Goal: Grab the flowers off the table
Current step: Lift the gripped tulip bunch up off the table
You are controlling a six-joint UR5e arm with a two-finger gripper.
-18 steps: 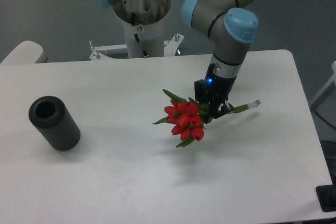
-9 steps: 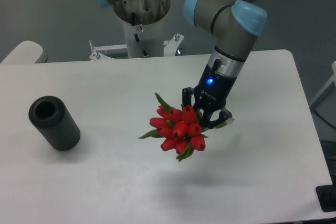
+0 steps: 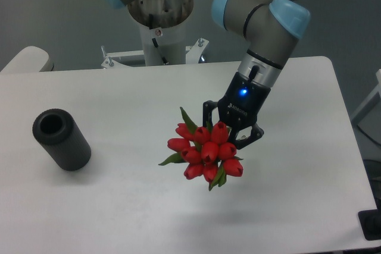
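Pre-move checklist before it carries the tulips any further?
1. Claw shut on the bunch of red tulips with green leaves: ok.
2. Stems seated between the fingers: cannot tell, blooms hide them.
3. Bunch clear of the white matte tabletop: ok, a soft shadow lies below it.
4. Black cylinder standing far off to the side, out of the path: ok.
5. Loose leaves or dropped blooms on the tabletop: ok, none visible.

Obstacles on table (image 3: 119,218): one black cylinder (image 3: 61,139), standing upright near the left edge, well apart from the gripper (image 3: 232,132) and flowers (image 3: 205,153). Robot base (image 3: 161,25) blocks the far edge. Open tabletop lies all around beneath the bunch.
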